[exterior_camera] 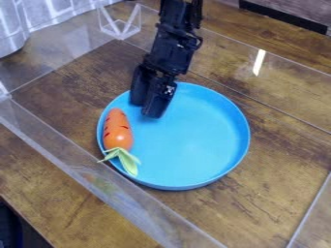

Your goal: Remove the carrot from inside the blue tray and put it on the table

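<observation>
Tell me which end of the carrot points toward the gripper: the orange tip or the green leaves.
The orange tip. The carrot lies along the left rim of the blue tray, its orange end toward the gripper, its leaves toward the table's near edge.

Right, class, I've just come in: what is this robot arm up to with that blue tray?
A single robot arm's gripper hangs open over the back left part of the blue tray, holding nothing. The carrot lies at the tray's left rim, its leafy top pointing toward the camera over the edge. The gripper is near the carrot but not touching it. The carrot has not yet been lifted out onto the table.
</observation>
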`<state>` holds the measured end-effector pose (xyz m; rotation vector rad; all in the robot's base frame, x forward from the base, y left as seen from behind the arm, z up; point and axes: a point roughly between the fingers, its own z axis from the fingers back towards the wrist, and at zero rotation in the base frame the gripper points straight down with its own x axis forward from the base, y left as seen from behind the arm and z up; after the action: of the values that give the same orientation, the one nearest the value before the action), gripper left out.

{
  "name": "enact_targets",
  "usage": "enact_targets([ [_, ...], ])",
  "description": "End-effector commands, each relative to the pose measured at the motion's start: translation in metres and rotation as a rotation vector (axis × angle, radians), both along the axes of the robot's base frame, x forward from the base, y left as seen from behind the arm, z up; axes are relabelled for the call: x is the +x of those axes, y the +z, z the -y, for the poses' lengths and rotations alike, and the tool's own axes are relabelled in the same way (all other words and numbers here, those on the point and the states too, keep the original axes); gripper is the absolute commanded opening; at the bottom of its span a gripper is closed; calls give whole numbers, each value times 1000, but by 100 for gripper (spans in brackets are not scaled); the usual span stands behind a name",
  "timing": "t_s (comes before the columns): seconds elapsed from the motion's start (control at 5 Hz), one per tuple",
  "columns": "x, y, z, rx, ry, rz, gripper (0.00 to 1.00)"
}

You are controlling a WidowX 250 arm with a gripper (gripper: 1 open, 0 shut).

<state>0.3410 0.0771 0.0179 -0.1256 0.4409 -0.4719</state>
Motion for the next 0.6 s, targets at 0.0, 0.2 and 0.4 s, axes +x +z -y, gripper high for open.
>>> enact_targets([
  [0.0, -14, -21, -27, 1, 68, -60, 0],
  [0.2, -14, -17, -29, 7, 71, -68, 0],
  [0.4, -13, -11, -31, 11, 74, -75, 100],
])
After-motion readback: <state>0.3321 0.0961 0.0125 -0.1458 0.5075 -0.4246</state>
